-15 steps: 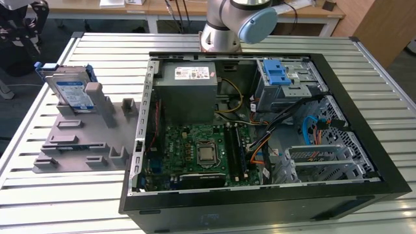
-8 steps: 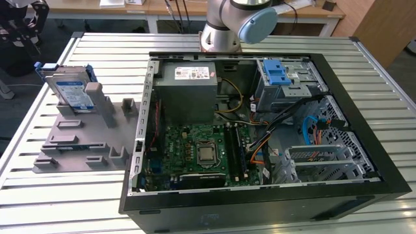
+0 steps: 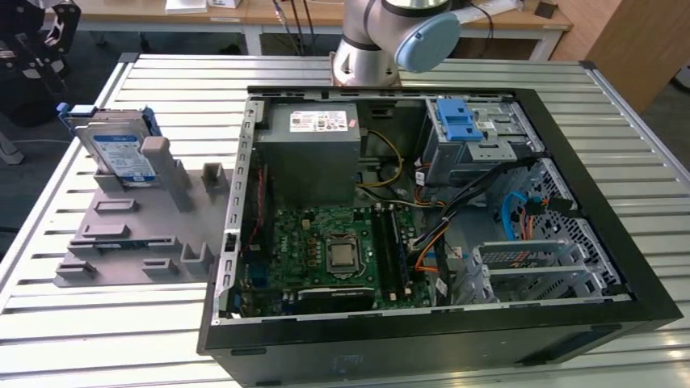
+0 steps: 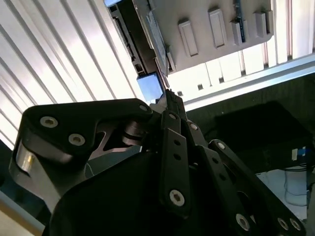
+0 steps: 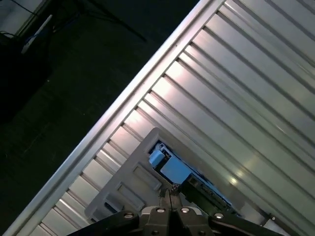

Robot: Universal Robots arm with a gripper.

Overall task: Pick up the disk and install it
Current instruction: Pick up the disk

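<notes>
hovering near upright disk (image 3: 116, 149), hand (image 5: 170, 195) — seemingly closed, grey rack (image 3: 129, 238) under disk

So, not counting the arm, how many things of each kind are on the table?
Disk: 1
Grey stand: 1
Computer case: 1
Total: 3

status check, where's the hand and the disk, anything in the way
hand shut, empty, aimed at the disk, clear of it. disk upright in grey holder beside open computer case, not yet picked. nothing between hand and disk.
</notes>
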